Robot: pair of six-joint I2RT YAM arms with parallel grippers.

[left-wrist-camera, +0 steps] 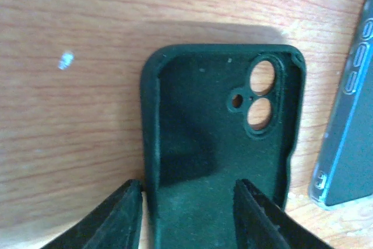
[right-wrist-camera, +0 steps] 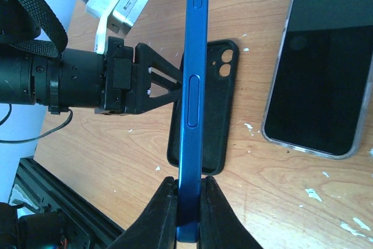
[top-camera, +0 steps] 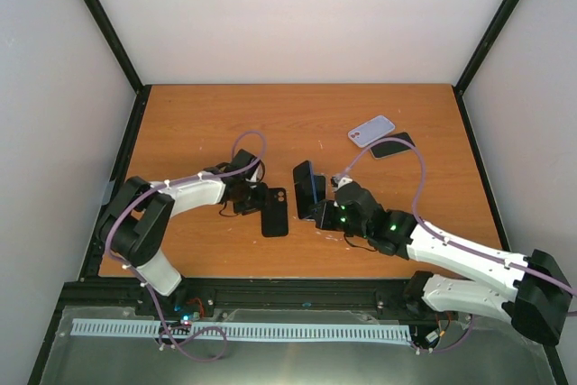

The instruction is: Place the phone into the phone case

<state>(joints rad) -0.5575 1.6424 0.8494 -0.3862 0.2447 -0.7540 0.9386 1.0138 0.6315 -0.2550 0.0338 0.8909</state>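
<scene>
A dark phone case [top-camera: 275, 213] lies open side up on the wooden table [top-camera: 198, 123]. My left gripper [top-camera: 251, 199] is open at its left side. In the left wrist view [left-wrist-camera: 187, 185] one finger stands outside the case's [left-wrist-camera: 198, 126] left wall and the other finger inside the case. My right gripper [top-camera: 325, 211] is shut on a blue phone [top-camera: 306, 188] and holds it on edge. In the right wrist view the phone [right-wrist-camera: 193, 74] stands clamped between the fingers [right-wrist-camera: 189, 196], above the case [right-wrist-camera: 218, 115]. The phone's edge shows at the right of the left wrist view [left-wrist-camera: 349, 121].
A pale blue case [top-camera: 371, 130] and a second black phone [top-camera: 393, 144] lie at the back right of the table. Another phone, in a clear cover [right-wrist-camera: 320, 68], shows to the right in the right wrist view. Black frame posts stand at the table's corners.
</scene>
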